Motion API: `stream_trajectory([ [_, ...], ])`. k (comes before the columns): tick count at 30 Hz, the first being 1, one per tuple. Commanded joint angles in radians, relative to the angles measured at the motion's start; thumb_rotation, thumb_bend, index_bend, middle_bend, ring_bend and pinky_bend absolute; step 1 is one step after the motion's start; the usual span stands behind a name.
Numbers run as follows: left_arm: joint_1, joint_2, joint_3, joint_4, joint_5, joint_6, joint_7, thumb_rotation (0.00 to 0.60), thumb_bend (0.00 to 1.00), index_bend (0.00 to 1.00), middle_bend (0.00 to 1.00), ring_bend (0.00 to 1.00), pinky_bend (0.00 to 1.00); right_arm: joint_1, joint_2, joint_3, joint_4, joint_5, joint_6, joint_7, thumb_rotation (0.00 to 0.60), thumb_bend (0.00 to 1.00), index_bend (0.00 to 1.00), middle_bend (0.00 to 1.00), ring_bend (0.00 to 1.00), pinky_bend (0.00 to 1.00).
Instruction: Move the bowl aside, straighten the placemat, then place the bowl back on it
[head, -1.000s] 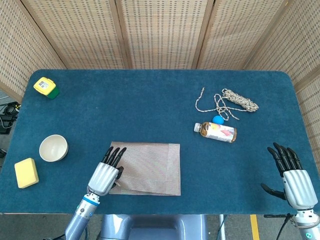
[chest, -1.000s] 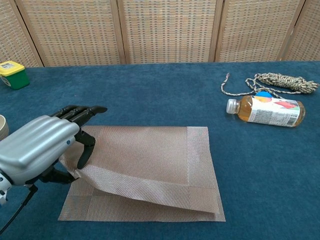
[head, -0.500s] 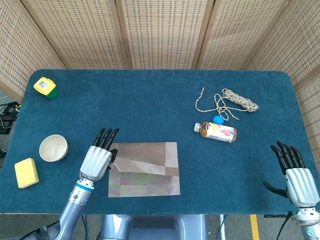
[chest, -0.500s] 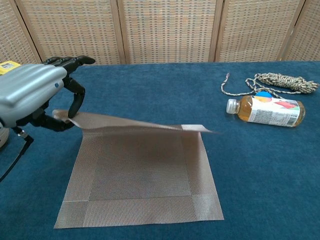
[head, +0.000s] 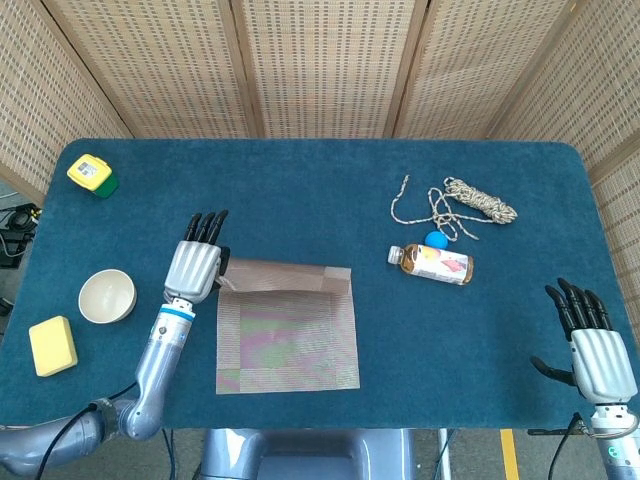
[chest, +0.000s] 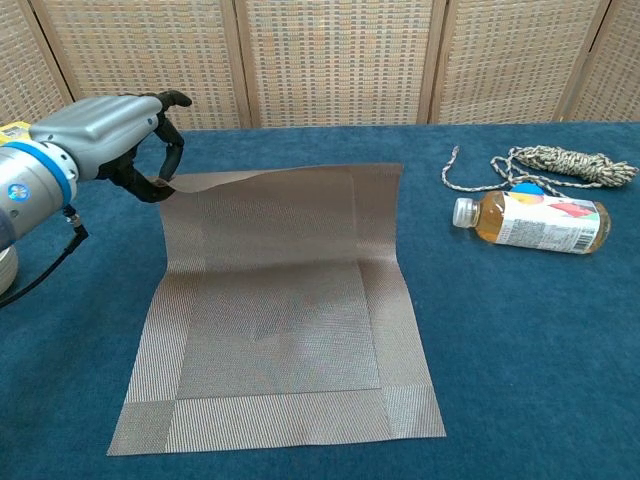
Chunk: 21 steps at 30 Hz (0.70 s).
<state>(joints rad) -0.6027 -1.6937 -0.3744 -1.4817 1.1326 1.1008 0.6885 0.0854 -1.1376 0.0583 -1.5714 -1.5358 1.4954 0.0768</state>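
Left hand (chest: 115, 135) pinches the placemat (chest: 275, 320) by its far left corner, lifting that edge off the bench (head: 330, 190); bowl (head: 106, 296) sits left of it; right hand (head: 595, 345) spread, holding nothing.

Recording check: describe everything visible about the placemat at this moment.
The placemat is a thin, brownish-grey woven rectangle with a lighter border band. Its near part lies flat on the blue table, near the front edge; its far edge is raised off the cloth. The left robot hand pinches the far-left corner. Nothing rests on it; the bowl sits apart, to its left.
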Motion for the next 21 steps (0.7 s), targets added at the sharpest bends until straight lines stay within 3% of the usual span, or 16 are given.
stream_trajectory([
  [1, -0.070, -0.055, -0.050, 0.097, -0.069, -0.034, -0.009, 0.600, 0.45, 0.71, 0.00, 0.00, 0.00, -0.002, -0.008, -0.001, 0.006, -0.001, 0.003, -0.020, 0.600, 0.13, 0.00, 0.00, 0.00, 0.00],
  [7, -0.151, -0.123, -0.076, 0.244, -0.152, -0.050, 0.011, 0.600, 0.44, 0.64, 0.00, 0.00, 0.00, -0.006, -0.018, -0.001, 0.016, 0.004, 0.008, -0.040, 0.600, 0.13, 0.00, 0.00, 0.00, 0.00],
  [10, -0.171, -0.135, -0.070, 0.287, -0.168, -0.055, 0.018, 0.600, 0.33, 0.41, 0.00, 0.00, 0.00, -0.010, -0.019, -0.002, 0.018, 0.006, 0.011, -0.043, 0.600, 0.13, 0.00, 0.00, 0.00, 0.00],
  [12, -0.181, -0.141, -0.064, 0.312, -0.178, -0.056, 0.023, 0.600, 0.17, 0.13, 0.00, 0.00, 0.00, -0.012, -0.018, -0.002, 0.020, 0.006, 0.014, -0.042, 0.600, 0.13, 0.00, 0.00, 0.00, 0.00],
  [14, -0.185, -0.142, -0.060, 0.322, -0.176, -0.047, 0.009, 0.600, 0.10, 0.02, 0.00, 0.00, 0.00, -0.016, -0.017, -0.003, 0.022, 0.010, 0.015, -0.040, 0.600, 0.13, 0.00, 0.00, 0.00, 0.00],
  [21, -0.168, -0.117, -0.031, 0.298, -0.132, 0.002, -0.065, 0.600, 0.07, 0.00, 0.00, 0.00, 0.00, -0.025, -0.013, -0.008, 0.024, -0.001, 0.029, -0.031, 0.600, 0.13, 0.00, 0.00, 0.00, 0.00],
])
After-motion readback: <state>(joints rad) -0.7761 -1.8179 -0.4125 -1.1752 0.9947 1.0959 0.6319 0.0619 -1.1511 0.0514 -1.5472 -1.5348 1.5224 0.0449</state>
